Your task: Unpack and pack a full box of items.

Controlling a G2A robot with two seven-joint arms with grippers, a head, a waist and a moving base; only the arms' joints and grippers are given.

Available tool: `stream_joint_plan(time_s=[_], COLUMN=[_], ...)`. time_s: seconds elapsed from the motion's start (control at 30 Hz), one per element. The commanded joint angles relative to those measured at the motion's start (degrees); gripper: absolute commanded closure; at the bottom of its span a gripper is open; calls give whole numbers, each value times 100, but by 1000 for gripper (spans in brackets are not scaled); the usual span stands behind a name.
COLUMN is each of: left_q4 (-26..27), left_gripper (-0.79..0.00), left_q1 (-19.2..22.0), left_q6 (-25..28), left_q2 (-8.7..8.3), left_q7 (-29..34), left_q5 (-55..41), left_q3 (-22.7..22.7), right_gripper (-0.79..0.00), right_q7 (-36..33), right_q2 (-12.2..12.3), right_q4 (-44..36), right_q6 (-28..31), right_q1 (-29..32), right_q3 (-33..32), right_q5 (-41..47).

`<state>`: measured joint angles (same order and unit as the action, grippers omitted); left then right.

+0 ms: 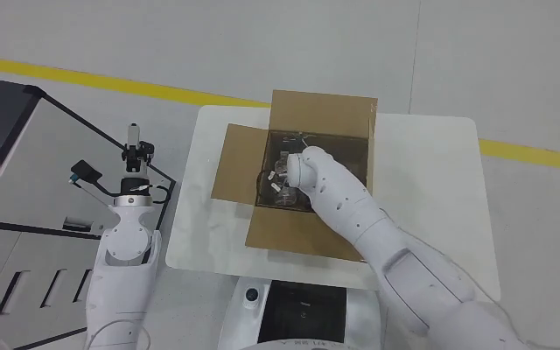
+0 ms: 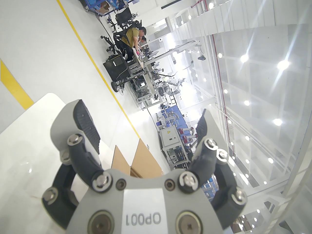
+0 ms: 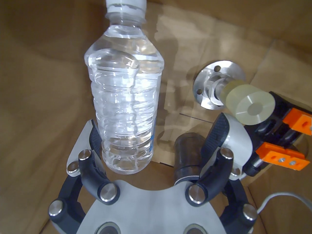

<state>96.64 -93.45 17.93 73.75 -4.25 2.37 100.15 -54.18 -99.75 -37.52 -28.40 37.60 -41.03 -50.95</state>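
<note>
Straddling water bottle (image 3: 125,93) in box (image 3: 36,74) | right fingers (image 3: 217,132) wide, bottle close against one | left fingers (image 2: 85,122) wide

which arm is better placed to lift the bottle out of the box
Right: the right tool is open down inside the box with the bottle between its fingers; the left tool is off beside the table, aimed away from the box.

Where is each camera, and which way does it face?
Top view: above the arms, looking down at table and open box; both arms show.
Left wrist view: beside the table, facing the hall; open left gripper shows.
Right wrist view: inside the box, facing a bottle; open right gripper shows.
Shared: the box, in all three.
</note>
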Motion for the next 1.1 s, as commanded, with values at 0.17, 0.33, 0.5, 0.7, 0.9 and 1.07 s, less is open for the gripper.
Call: stream_joint_plan(time_s=[0.17,0.33,0.5,0.7,0.9,1.07], left_q4=[0,0,0,0,0,0], left_gripper=[-785,-785,-785,-785,-785,-785], left_q1=[0,0,0,0,0,0], left_q6=[0,0,0,0,0,0], left_q2=[0,0,0,0,0,0], left_q7=[0,0,0,0,0,0], left_q5=[0,0,0,0,0,0], left_q3=[0,0,0,0,0,0], right_gripper=[-782,-785,-770,-690,-311,-329], right_q7=[-44,83,317,517,616,676], right_q2=[-225,-298,-383,-521,-684,-795], right_q4=[303,481,805,1217,1518,1728], right_q6=[-647,-534,-272,11,215,296], right_q1=[-177,-227,-306,-448,-524,-590], right_q3=[231,207,188,209,295,302], right_q5=[-170,-96,-3,87,95,158])
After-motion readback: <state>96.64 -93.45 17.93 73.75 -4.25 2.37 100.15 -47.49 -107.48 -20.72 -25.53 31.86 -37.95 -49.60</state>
